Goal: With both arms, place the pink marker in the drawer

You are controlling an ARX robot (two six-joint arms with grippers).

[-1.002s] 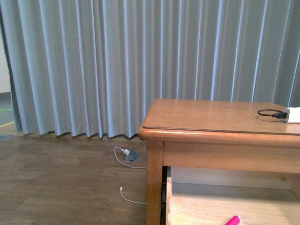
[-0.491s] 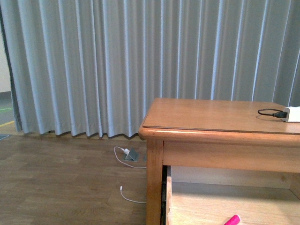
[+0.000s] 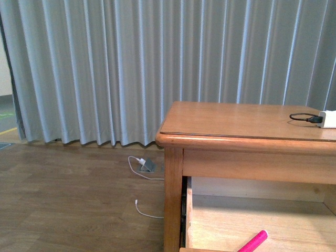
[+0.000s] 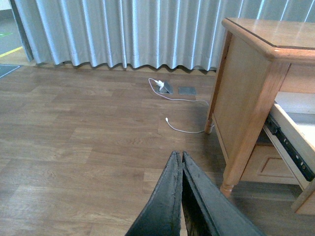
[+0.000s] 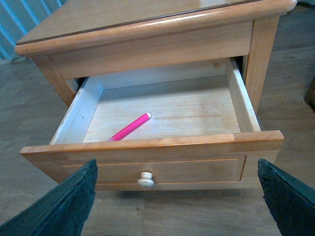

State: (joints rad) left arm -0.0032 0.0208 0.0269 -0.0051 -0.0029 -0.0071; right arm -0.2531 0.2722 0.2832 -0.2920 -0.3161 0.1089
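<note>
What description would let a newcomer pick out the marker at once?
Find the honey-coloured wooden cabinet in front of the grey curtain. Its top drawer is pulled open, and the pink marker lies slanted on its pale floor. It is the only thing inside, and the only bright pink.

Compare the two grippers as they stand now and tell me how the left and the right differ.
The left gripper is shut, its fingers pressed together, while the right gripper is open, its fingers spread far apart. The left gripper points at bare floor beside the cabinet. The right gripper faces the open drawer, where the pink marker lies. Both are black and hold nothing.
</note>
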